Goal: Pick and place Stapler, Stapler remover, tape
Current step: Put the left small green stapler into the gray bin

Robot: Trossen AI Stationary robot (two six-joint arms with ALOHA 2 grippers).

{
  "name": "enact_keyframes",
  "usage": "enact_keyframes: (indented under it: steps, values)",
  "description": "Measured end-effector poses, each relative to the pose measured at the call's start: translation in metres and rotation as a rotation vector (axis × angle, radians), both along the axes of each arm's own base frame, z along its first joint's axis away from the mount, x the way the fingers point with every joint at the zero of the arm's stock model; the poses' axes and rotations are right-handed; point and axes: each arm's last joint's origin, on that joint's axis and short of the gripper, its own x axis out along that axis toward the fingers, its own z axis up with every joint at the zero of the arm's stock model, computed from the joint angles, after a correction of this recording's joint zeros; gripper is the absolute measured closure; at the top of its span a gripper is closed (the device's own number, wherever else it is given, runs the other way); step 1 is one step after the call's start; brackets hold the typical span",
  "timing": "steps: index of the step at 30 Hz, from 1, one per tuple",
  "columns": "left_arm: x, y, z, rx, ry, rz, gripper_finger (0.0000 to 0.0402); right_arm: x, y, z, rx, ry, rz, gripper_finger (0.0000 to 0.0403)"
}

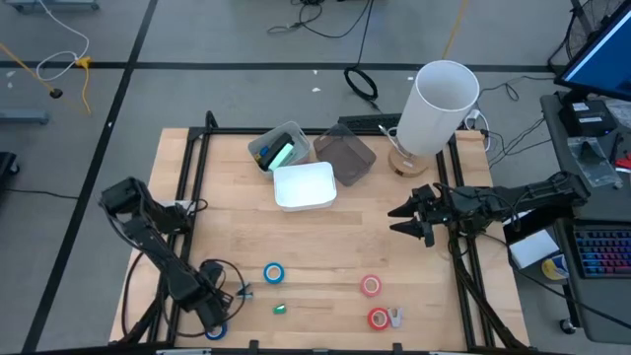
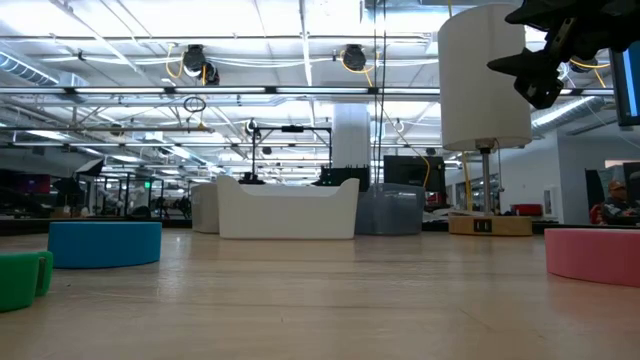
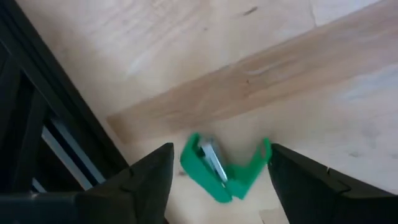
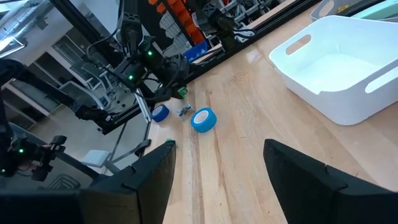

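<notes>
Ana: Wooden planks make up the desk [image 1: 325, 247], pale and smooth, with a black frame round it and a grey floor beyond. What is on it?

Ben: Four little rings of tape. One blue tape roll [image 1: 273, 273] lies near the middle front. Another blue roll [image 1: 215, 331] sits at the front corner, right by the left arm. Two pink-red rolls [image 1: 371, 286] lie close together toward the right front.

Ana: And the white box [image 1: 305, 184]?

Ben: It is a shiny tub with handle holes, at the back of the desk. I think things go in there, so it waits open on top. A clear bin [image 1: 279, 147] with something green in it and a dark see-through one [image 1: 347, 158] stand beside it.

Ana: What is the left tool [image 3: 217, 171] doing?

Ben: It is low over the front left corner, fingers wide apart, holding nothing. Between them lies a small green staple remover [image 3: 221, 169], hard plastic, V-shaped, with metal inside. I guess the tool is lined up to pinch it.

Ana: And the right tool [image 1: 406, 219]?

Ben: It hangs high over the right side, well away from everything. Its fingers are spread too, and empty. It seems to wait.

Ana: Is there a stapler?

Ben: I cannot pick one out. Only a tiny green lump [image 1: 279, 309] lies near the front.
</notes>
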Motion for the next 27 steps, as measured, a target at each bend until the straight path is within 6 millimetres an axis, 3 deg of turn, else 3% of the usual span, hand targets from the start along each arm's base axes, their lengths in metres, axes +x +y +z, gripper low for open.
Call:
enact_keyframes:
  steps: [6,18,22,27]
  values:
    - [0.009,0.001,-0.008,-0.022,0.022,0.005,0.0183,0.000,0.000,0.000,0.003,0.000,-0.001,0.0165]
    - [0.018,0.005,-0.009,-0.035,0.014,0.027,0.0329,0.000,0.000,0.000,0.003,0.000,-0.001,0.0165]
    - [0.020,0.007,-0.009,-0.021,0.009,0.035,0.0342,0.000,0.000,0.000,0.001,0.000,0.000,0.0165]
    - [0.023,0.017,-0.006,0.057,0.013,0.043,0.0327,0.000,0.000,0.000,0.000,0.000,0.000,0.0165]
